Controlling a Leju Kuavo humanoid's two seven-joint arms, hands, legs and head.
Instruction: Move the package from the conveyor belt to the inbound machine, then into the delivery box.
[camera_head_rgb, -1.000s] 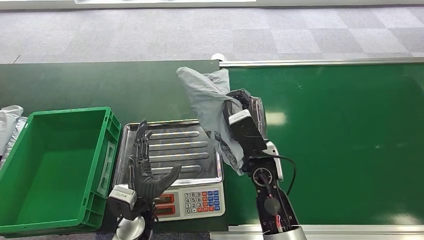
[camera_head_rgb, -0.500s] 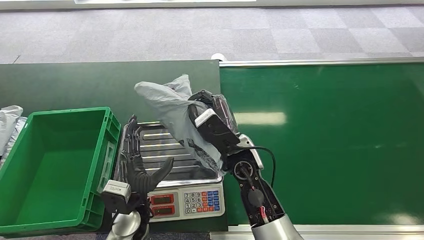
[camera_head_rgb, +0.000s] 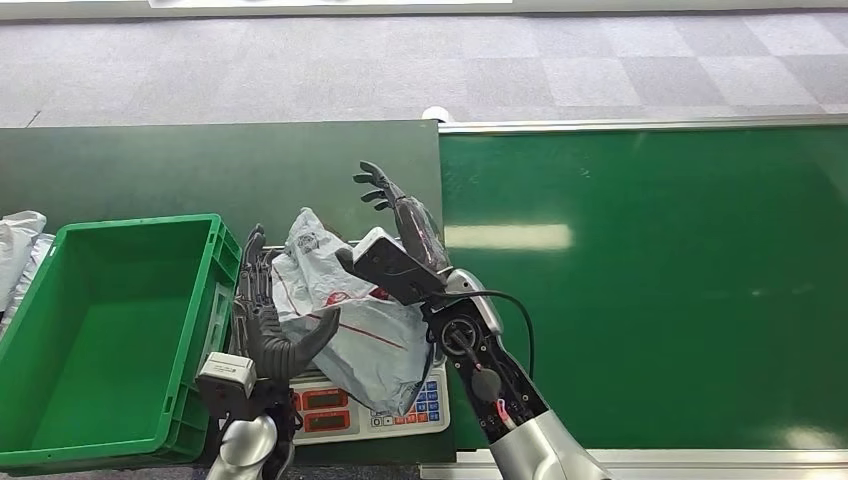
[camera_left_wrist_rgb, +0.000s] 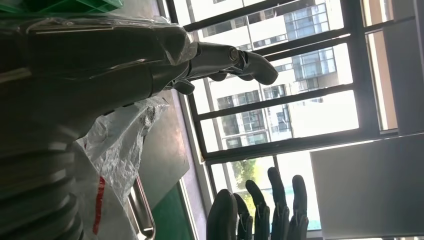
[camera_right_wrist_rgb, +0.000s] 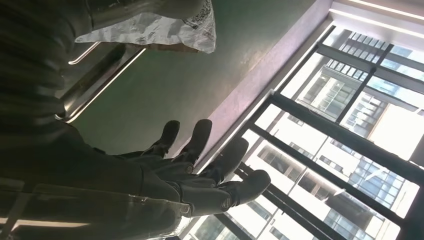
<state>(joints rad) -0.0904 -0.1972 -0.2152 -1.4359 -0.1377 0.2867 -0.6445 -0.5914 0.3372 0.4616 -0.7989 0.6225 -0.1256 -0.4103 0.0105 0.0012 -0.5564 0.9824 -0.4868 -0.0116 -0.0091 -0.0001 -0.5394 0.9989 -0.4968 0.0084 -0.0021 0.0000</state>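
Package (camera_head_rgb: 345, 320) lay on the scale (camera_head_rgb: 375, 405), overhanging its keypad. Right hand (camera_head_rgb: 395, 205) spread above it, holding nothing; left hand (camera_head_rgb: 265, 320) spread, touching its side. Slack plastic could slip during pickup.

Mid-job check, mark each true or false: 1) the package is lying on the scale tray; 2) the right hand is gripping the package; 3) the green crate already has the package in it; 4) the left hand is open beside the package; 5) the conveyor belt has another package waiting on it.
1) True. The grey package lies on the scale, covering most of its tray.
2) False. The right hand is raised above it, fingers spread, holding nothing.
3) False. The green crate shows only its bare floor.
4) True. The left hand is open on the crate side of the package.
5) False. The conveyor belt is bare green.
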